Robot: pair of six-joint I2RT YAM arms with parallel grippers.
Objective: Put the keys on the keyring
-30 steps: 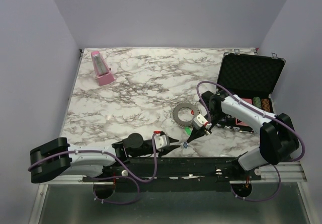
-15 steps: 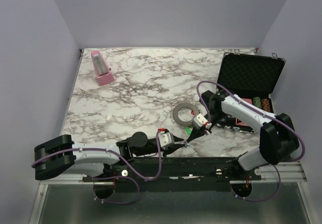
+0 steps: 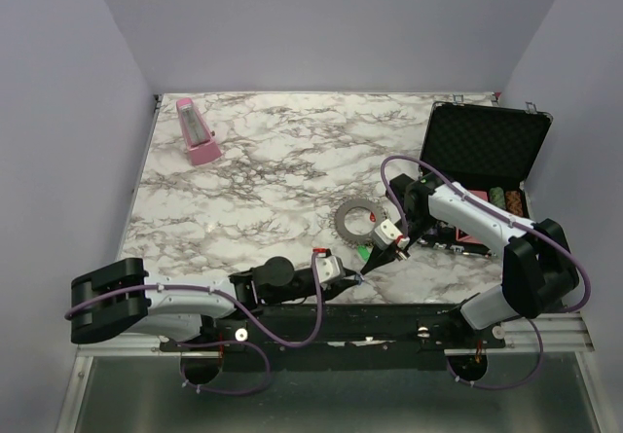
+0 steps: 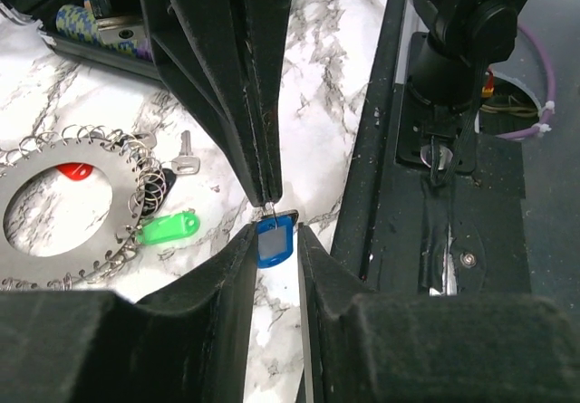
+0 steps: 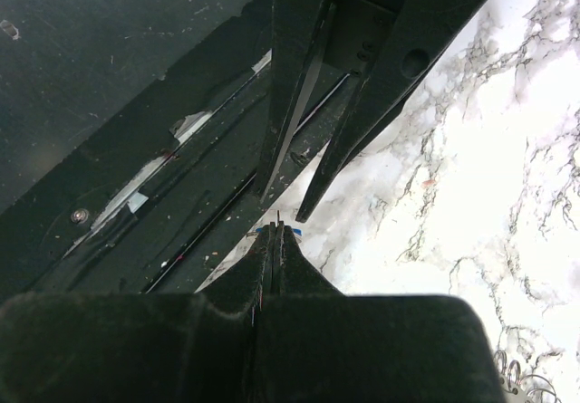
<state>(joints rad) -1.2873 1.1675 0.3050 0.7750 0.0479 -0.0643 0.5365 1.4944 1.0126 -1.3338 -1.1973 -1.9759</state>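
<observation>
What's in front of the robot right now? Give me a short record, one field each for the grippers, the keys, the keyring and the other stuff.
left gripper: part open around the blue key, by its plastic head
right gripper: shut, pinching the thin metal at that key's top
keyring: flat on the table, small wire loops along its rim
green key: at the keyring's rim, attachment unclear
red key: showing through the keyring's hole
silver key: just outside the rim
case: open, far right, chips inside
metronome: pink, far left corner
</observation>
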